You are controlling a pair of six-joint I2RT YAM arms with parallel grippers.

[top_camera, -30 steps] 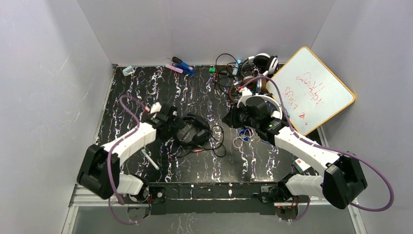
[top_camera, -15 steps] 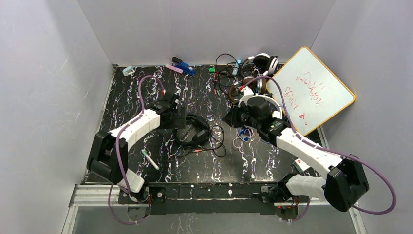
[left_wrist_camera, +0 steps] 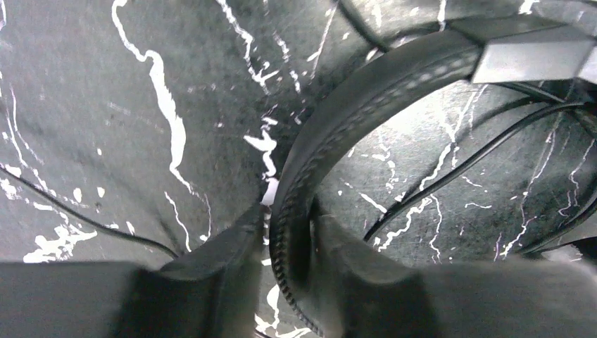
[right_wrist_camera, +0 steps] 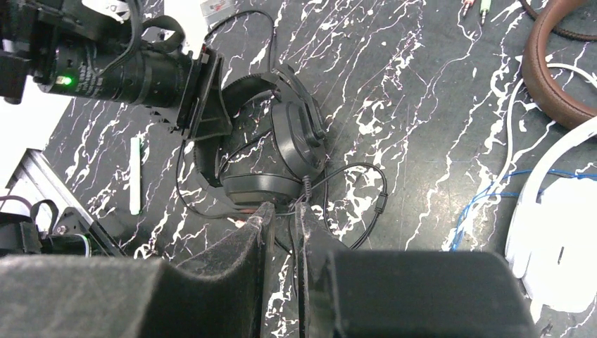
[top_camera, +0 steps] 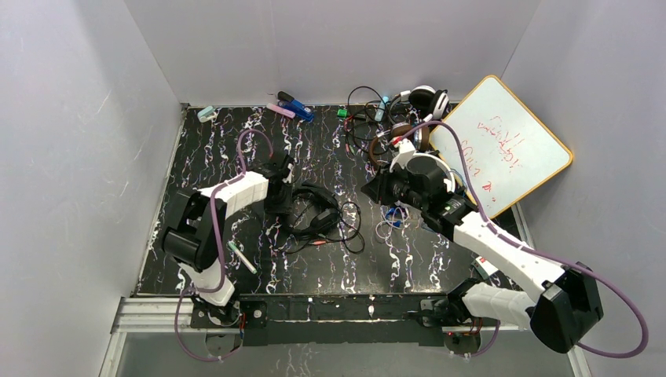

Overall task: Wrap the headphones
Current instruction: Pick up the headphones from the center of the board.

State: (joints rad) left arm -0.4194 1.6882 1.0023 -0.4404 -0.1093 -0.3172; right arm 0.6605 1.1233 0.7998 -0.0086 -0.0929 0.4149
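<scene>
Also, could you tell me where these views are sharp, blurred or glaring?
Top external: evenly lit and sharp, the whiteboard bright but not blown out. Left wrist: the black headphones in focus, the left gripper's fingers dark and soft. Right wrist: table crisp, the right gripper's fingers blurred.

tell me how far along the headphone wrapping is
Done: nothing looks wrapped yet. In hand: the left gripper grips the black headband and the right gripper holds nothing; the headphones' cord lies in loose loops. Left: wrapping that cord, then the white set and brown set.
</scene>
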